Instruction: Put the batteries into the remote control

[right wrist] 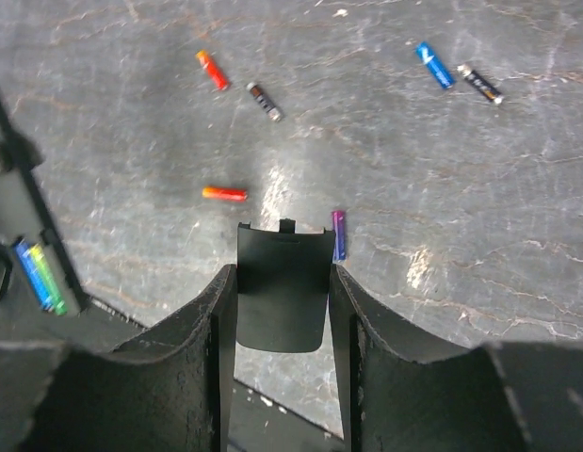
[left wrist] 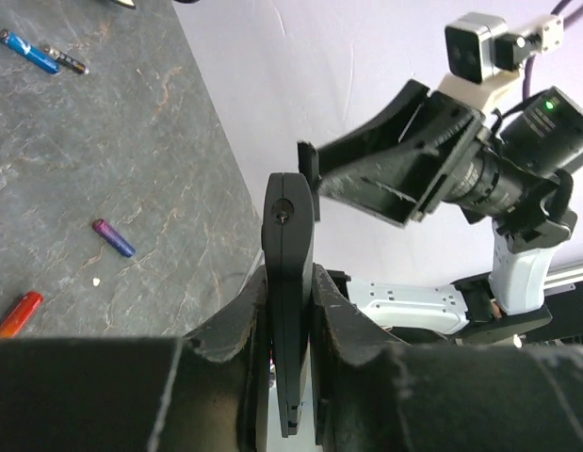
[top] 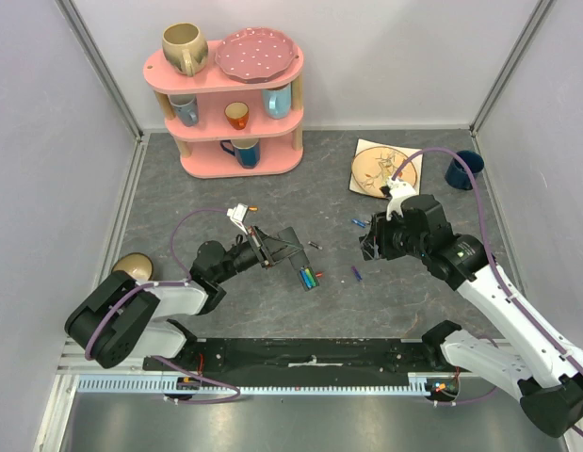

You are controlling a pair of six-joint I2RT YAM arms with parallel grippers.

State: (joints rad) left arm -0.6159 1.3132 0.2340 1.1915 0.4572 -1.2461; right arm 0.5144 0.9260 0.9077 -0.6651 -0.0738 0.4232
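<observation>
Across the top view: grey marbled tabletop (top: 178, 217), boxed in by pale walls. Pink three-tier shelf (top: 225, 80) at upper centre-left, mugs on its tiers, pink dotted plate (top: 257, 52) on top. Round wooden disc (top: 380, 169) and dark blue cup (top: 461, 169) at upper right. Tan bowl (top: 131, 266) at the left edge, beside the left arm.

Loose batteries scattered mid-table: an orange one (top: 252, 207), a dark one (top: 315, 245), a blue one (top: 359, 223), a purple one (top: 355, 274). Right wrist view shows more: orange-red (right wrist: 213, 71), dark (right wrist: 266, 101), red (right wrist: 223, 194), purple (right wrist: 338, 235), blue (right wrist: 432, 64), black (right wrist: 479, 83), all lying flat and apart from each other.

Left arm reaches in from the lower left, forearm low, wrist rolled sideways. Left gripper (top: 272, 247) clamps the remote control (top: 296, 252), held off the table at centre frame. In the left wrist view the remote control (left wrist: 289, 235) stands edge-on between the fingers (left wrist: 236, 325), both pressed against its faces. Green and blue batteries (top: 310, 278) sit in its open compartment, also seen at the lower left of the right wrist view (right wrist: 41, 278).

Right arm comes in from the lower right, elbow bent, gripper pointed toward the left one. Right gripper (top: 374, 243) is closed on a black battery cover (right wrist: 282, 301), pinched at both side edges, tabs facing outward, above the table.
</observation>
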